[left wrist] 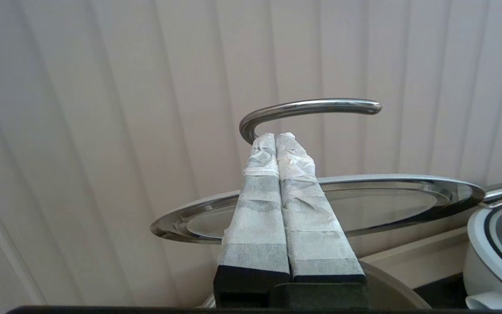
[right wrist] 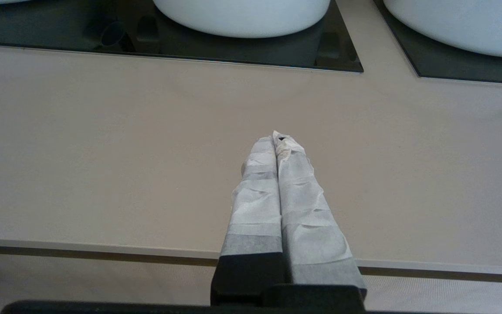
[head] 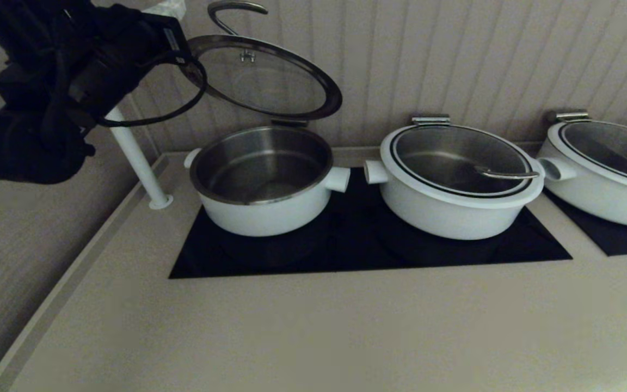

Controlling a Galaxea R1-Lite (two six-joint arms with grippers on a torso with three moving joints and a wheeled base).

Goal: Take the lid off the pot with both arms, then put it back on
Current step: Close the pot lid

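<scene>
A: Left wrist view first: the left gripper (left wrist: 276, 136) has its taped fingers (left wrist: 257, 209) pressed together with nothing between them, tips just under the curl of the arched steel wire handle (left wrist: 307, 107) of the round clear glass lid with the steel rim (left wrist: 320, 205). So the lid seems to stand by itself, not clamped.

B: Then the risk is plain. The lid stands tilted open on a hinge (head: 289, 123) at the 12 o'clock side of the round white pot with the steel interior (head: 263, 179); if the hinge gives way, I'd expect it to drop hard onto the rim (glass on steel).

A: And the right gripper (right wrist: 277, 136)?

B: Clenched empty too, low over the beige counter (right wrist: 146, 152), well apart from the pot, so it gives no support.

A: Anything in the way?

B: A slanted white post (head: 136, 160) at the pot's 9 o'clock, near the left arm (head: 47, 92). At 3 o'clock, a wider white pot with its lid shut (head: 455, 179), handles nearly touching.
</scene>
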